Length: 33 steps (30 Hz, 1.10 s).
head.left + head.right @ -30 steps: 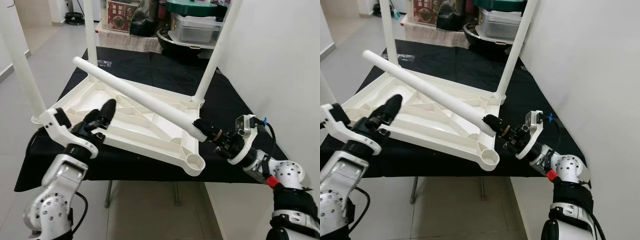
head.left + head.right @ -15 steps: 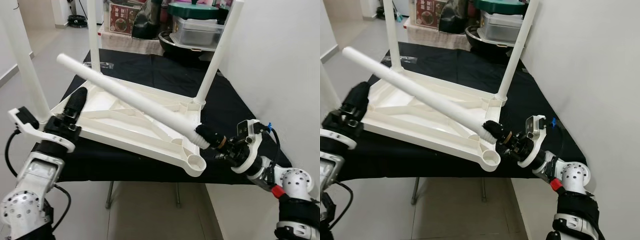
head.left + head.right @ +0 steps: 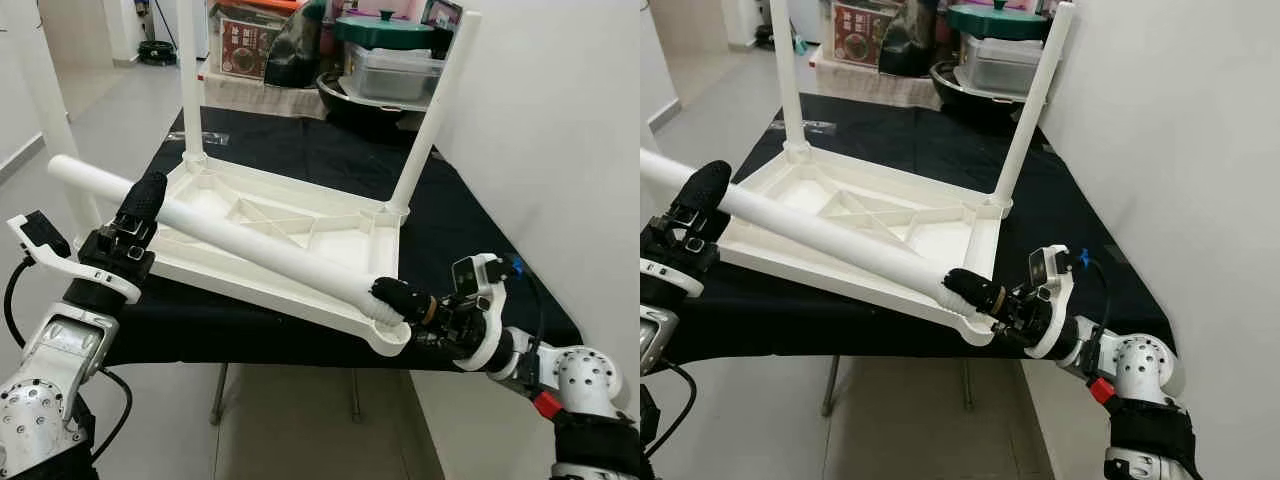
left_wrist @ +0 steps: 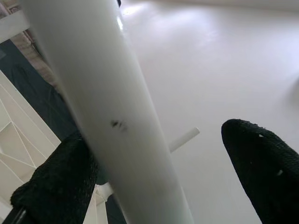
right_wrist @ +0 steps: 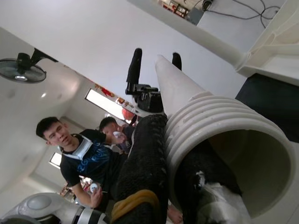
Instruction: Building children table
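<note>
My right claw is pinching the ribbed end of the loose leg. One finger is going inside the hollow end and the other is pressing on the outside. That end is in the air, clear of the near corner socket of the tabletop.

My left claw is sitting around the far part of the same leg. Its fingers are spread wide, one on each side. One is touching the leg and the other is standing off it, so this claw is not squeezing.

The leg is held slanted above the tabletop, from my left claw down to my right claw.

The tabletop is lying upside down on a black cloth over a stand. Two fitted legs are sticking straight up from its far corners.

Farther back, boxes and a pot are sitting past the cloth.

In my right wrist camera, two people are standing across the room.
</note>
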Motion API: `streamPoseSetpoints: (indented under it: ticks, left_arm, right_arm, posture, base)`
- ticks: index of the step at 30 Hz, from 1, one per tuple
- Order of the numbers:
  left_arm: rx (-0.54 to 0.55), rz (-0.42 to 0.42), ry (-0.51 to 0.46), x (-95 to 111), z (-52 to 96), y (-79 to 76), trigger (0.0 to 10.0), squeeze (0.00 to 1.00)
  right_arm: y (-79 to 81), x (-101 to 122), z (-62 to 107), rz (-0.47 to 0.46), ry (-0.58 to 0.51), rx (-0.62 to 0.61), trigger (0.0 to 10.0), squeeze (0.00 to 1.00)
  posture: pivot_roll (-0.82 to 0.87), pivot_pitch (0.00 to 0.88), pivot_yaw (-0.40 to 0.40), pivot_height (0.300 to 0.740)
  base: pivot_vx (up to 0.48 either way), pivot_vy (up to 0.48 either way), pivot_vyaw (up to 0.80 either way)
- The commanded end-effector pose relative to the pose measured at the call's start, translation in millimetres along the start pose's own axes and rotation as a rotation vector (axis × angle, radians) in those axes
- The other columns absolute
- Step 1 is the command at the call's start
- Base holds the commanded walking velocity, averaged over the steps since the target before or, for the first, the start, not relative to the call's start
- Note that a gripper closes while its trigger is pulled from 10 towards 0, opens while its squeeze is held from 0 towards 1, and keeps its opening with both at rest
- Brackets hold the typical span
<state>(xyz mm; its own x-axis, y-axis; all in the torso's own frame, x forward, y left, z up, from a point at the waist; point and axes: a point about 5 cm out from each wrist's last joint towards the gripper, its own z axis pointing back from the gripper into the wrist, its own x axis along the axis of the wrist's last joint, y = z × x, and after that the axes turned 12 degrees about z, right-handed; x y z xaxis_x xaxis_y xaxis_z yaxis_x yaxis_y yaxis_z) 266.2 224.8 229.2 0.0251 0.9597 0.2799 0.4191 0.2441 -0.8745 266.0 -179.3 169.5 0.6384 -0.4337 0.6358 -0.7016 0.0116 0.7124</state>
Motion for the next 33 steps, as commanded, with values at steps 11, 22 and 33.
streamPoseSetpoints:
  ticks: [11,22,33]
  left_arm:
    - [-0.001,0.055,-0.044,2,-2.6,3.0,0.0,0.00]
    - [0.003,0.115,-0.026,-7,1.8,5.7,0.0,0.00]
    - [0.015,0.173,-0.096,0,-4.6,2.2,0.0,0.00]
  right_arm:
    - [6.5,-11,-10.5,-0.007,0.063,0.071,0.0,0.00]
    - [2.4,-10,-15.9,0.004,0.075,0.062,0.0,0.00]
    - [6.4,-3,-23.7,0.042,0.076,0.080,0.0,0.00]
  posture:
    - [0.11,0.000,-0.115,0.740]
    - [0.11,0.000,-0.119,0.740]
    - [0.09,0.010,-0.130,0.740]
  base:
    - [0.000,0.000,0.00]
    - [0.000,0.000,0.00]
    - [0.000,0.000,0.00]
